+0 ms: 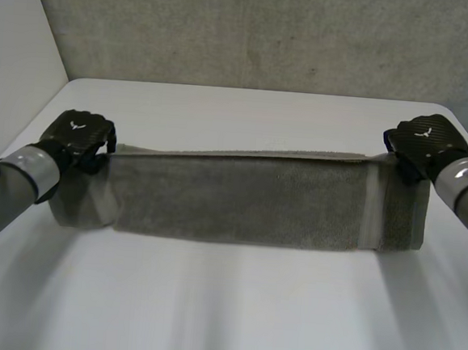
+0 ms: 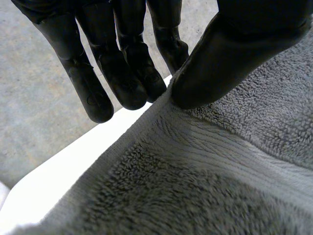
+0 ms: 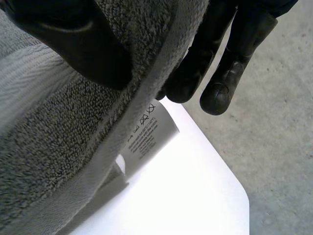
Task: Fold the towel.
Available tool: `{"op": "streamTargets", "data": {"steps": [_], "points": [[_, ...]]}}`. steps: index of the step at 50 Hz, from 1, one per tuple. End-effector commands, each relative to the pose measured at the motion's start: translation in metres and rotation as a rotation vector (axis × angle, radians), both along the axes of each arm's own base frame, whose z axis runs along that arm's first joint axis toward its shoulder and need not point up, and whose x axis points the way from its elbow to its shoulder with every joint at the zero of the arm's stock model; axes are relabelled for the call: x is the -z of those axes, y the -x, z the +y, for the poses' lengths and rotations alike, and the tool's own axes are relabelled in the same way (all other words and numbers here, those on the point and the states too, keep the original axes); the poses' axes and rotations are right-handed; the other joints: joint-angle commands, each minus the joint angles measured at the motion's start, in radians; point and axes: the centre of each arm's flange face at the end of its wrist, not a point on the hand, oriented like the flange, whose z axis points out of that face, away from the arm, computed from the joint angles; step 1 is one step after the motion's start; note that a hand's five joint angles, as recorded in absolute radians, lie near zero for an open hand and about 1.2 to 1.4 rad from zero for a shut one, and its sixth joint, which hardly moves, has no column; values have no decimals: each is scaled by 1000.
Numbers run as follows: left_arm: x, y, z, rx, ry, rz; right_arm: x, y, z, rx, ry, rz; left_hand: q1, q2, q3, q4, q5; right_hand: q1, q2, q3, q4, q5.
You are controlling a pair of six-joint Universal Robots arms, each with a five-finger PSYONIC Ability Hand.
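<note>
— Across the table (image 1: 232, 305), where's the towel (image 1: 240, 196)?
— Stretched taut between my hands. My left hand (image 1: 77, 134) pinches one end's upper corner, thumb against fingers; my right hand (image 1: 425, 141) pinches the other end likewise.

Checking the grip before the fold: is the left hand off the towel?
No: in the left wrist view the left hand pinches the towel at its edge between thumb and fingers.
</note>
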Motion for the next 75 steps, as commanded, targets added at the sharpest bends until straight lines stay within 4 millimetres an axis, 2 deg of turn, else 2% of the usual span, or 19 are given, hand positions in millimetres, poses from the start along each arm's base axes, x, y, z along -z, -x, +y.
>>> {"op": "streamTargets", "data": {"steps": [1, 11, 24, 26, 27, 28, 29, 30, 31, 32, 33, 38, 42, 47, 50, 56, 59, 66, 75], "points": [[9, 22, -33, 38, 33, 27, 35, -17, -30, 31, -12, 20, 119, 48, 50, 33, 62, 66, 70, 65, 57, 57], [31, 41, -83, 47, 102, 34, 69, -37, -55, 46, -13, 32, 119, 48, 50, 33, 62, 66, 70, 65, 57, 57], [48, 50, -108, 43, 144, 37, 83, -49, -84, 100, 56, 30, 119, 48, 50, 33, 62, 66, 70, 65, 57, 57], [50, 51, -108, 44, 144, 37, 86, -50, -89, 105, 65, 28, 55, -17, -15, -32, -2, 66, 70, 65, 57, 57], [51, 51, -109, 44, 146, 38, 86, -50, -89, 105, 65, 28, -277, -348, -346, -363, -333, 66, 70, 65, 57, 57], [51, 53, -109, 46, 147, 38, 89, -50, -91, 106, 64, 29, -573, -645, -643, -660, -630, -267, -263, -269, -276, -276], [51, 53, -109, 46, 148, 38, 90, -50, -92, 107, 65, 27, -576, -648, -646, -663, -633, -634, -630, -635, -643, -643], [50, 54, -108, 49, 150, 38, 90, -50, -92, 107, 65, 27, -733, -805, -803, -820, -790, -638, -634, -639, -647, -647], [48, 56, -107, 52, 153, 40, 90, -50, -93, 108, 68, 27, -941, -1013, -1011, -1028, -998, -940, -936, -941, -949, -949], [48, 56, -107, 52, 153, 40, 90, -50, -93, 108, 68, 27, -943, -1015, -1013, -1030, -1000, -943, -939, -944, -952, -952], [46, 58, -107, 53, 159, 43, 89, -51, -93, 109, 70, 23, -1103, -1174, -1172, -1189, -1160, -1156, -1152, -1157, -1165, -1165], [24, 61, -105, 55, 192, 65, 73, -52, -94, 116, 88, -33, -1099, -1170, -1168, -1185, -1156, -1156, -1152, -1157, -1165, -1165], [1, 59, -103, 33, 207, 113, 37, -58, -87, 120, 122, -133, -1099, -1170, -1168, -1185, -1156, -1156, -1152, -1157, -1165, -1165], [-39, 49, -87, -5, 184, 222, 1, -54, -73, 123, 138, -183, -1087, -1159, -1157, -1174, -1144, -1156, -1152, -1157, -1165, -1165], [-44, 45, -80, -16, 170, 232, -10, -49, -56, 122, 108, -173, -1078, -1150, -1148, -1165, -1135, -1156, -1152, -1157, -1165, -1165], [-54, 33, -41, -38, 110, 230, -14, -35, -17, 125, -2, -132, -1073, -1144, -1142, -1159, -1129, -1156, -1152, -1157, -1165, -1165], [-51, 28, -21, -45, 72, 224, -14, -32, -8, 125, -21, -122, -1076, -1147, -1145, -1162, -1132, -1156, -1152, -1157, -1165, -1165], [-38, 24, 18, -54, -8, 210, 5, -20, 30, 122, -139, -64, -1081, -1153, -1151, -1168, -1138, -1156, -1152, -1157, -1165, -1165], [-13, 19, 30, -69, -42, 216, 43, -16, 49, 92, -263, -20, -1081, -1153, -1151, -1168, -1138, -1156, -1152, -1157, -1165, -1165]]}}
